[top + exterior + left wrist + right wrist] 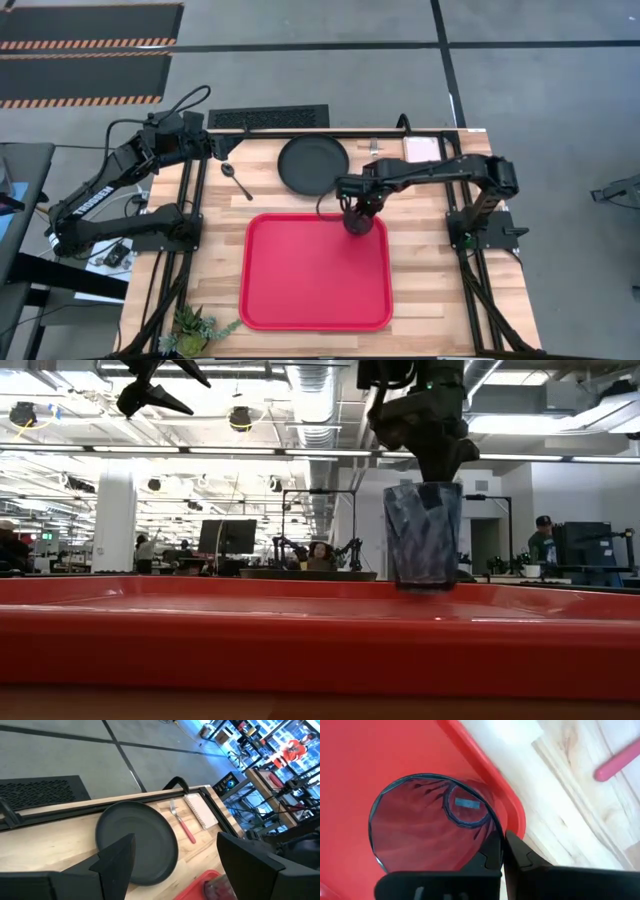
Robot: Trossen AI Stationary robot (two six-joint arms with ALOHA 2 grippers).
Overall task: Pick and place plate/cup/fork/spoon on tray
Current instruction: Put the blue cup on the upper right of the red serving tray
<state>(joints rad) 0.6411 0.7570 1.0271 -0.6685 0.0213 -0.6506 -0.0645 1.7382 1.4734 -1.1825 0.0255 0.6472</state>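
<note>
Cup [432, 822] rim pinched by closed R gripper [502, 847], over tray [300, 280] corner

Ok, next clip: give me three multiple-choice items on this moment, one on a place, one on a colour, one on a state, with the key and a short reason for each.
1. Where is the cup?
A. at the tray's far right corner
B. on the plate
C. beside the spoon

2. What colour is the fork's handle?
A. black
B. red-pink
C. green

3. How is the right hand?
A. open above the plate
B. shut on the cup's rim
C. shut on the fork

Key: 1 A, the high view shows the cup just inside that corner. 2 B, the left wrist view shows a red-pink handle beside the plate. 3 B, the right wrist view shows its fingers pinching the cup's wall; the left hand waits open above the table's far left.
</note>
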